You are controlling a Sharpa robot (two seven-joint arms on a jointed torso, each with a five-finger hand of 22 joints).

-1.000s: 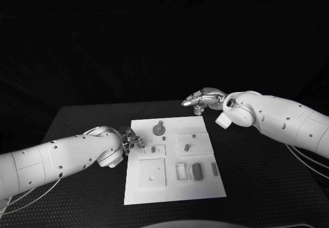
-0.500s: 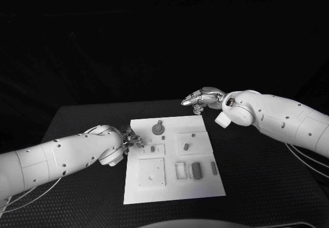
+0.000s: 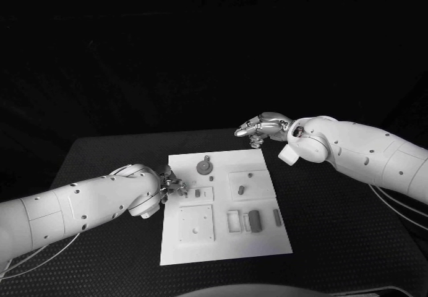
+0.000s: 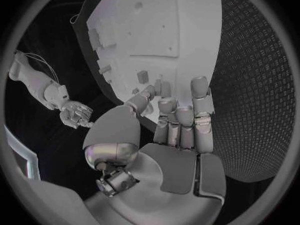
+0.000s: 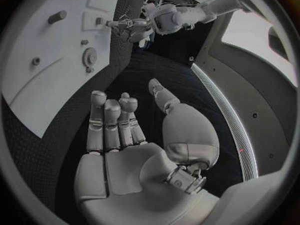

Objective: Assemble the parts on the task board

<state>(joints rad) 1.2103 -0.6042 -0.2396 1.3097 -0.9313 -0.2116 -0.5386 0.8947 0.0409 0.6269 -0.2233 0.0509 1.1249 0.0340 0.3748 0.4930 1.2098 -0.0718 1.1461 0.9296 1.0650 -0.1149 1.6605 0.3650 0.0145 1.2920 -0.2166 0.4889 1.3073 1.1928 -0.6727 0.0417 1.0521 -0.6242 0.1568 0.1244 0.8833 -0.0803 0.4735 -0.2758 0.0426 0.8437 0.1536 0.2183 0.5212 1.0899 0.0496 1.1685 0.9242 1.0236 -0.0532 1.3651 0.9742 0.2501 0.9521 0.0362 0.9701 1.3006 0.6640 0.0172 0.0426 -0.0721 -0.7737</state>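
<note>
Little change is noted over the last second — the left hand (image 3: 169, 184) is kept at the task board's (image 3: 227, 247) left edge, its grip undeterminable, the right hand (image 3: 261, 129) held empty, fingers curled, beyond the far edge — parts (image 3: 256, 221) still unassembled.

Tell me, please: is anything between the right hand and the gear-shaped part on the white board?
Nothing visible is. The right hand hangs open beyond the board's far edge, holding nothing. The gear part lies uncovered near that edge, with bare board and table between them.
</note>
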